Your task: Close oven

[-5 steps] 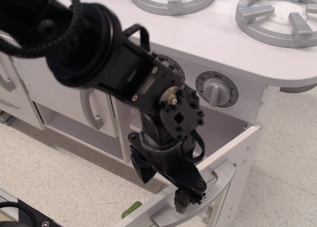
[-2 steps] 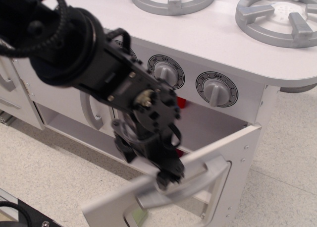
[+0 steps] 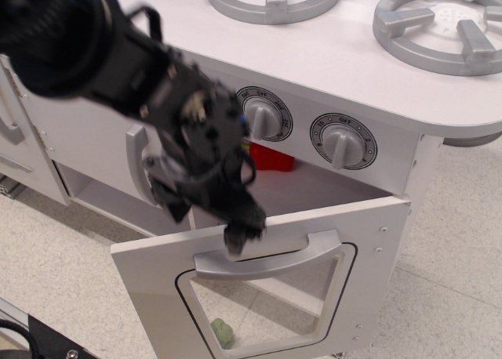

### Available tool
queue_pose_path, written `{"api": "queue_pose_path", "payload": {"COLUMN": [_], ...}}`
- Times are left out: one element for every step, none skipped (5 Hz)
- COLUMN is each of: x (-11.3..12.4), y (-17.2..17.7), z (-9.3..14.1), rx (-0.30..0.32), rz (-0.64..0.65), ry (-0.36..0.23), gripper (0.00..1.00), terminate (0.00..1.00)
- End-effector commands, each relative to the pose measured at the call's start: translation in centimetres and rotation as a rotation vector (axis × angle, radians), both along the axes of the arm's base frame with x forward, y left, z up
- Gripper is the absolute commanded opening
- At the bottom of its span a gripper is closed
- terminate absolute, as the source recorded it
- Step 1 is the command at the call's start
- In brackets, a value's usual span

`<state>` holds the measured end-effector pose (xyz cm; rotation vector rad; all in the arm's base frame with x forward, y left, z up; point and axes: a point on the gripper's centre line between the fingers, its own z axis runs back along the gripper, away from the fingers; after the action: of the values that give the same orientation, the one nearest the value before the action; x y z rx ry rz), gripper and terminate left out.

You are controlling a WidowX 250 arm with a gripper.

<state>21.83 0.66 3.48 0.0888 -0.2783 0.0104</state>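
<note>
Oven: white wooden toy-kitchen compartment, set under the two dials at the front right of the unit; its door hangs partly open, swung outward at its left side.
Door appearance: flat white panel with a rounded clear window and a wide horizontal silver handle just above the window.
Handling: I judge the door light, stiff and free-swinging on right-side hinges; the painted face looks smooth, so a push may slide. The pane I treat as the weak part.
Where to take hold: the top edge or the handle bar, not the window.
My hand: resting at the door's top edge, just above the handle; blurred, but the fingers are spread and grip nothing.
Inside: a red object on the oven floor; a small green object shows through the window.
Surroundings: dials, silver burners on the top, a cabinet door with a vertical handle to the left.
</note>
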Motion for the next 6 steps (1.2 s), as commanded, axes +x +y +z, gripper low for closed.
{"api": "queue_pose_path", "payload": {"x": [-1.2, -2.9, -4.2, -4.7, -4.4, -3.2], "y": [0.7, 0.1, -0.1, 0.1, 0.3, 1.1], "z": [1.0, -0.8, -1.9, -2.7, -4.2, -4.6], "rx": [0.043, 0.046, 0.027, 0.048, 0.085, 0.110], "rz": [0.050, 0.027, -0.007, -0.001, 0.031, 0.089], "ry": [-0.030, 0.071, 0.103, 0.065, 0.082, 0.056], "gripper": [1.00, 1.00, 1.00, 1.00, 1.00, 1.00], "terminate": [0.00, 0.00, 0.00, 0.00, 0.00, 0.00]}}
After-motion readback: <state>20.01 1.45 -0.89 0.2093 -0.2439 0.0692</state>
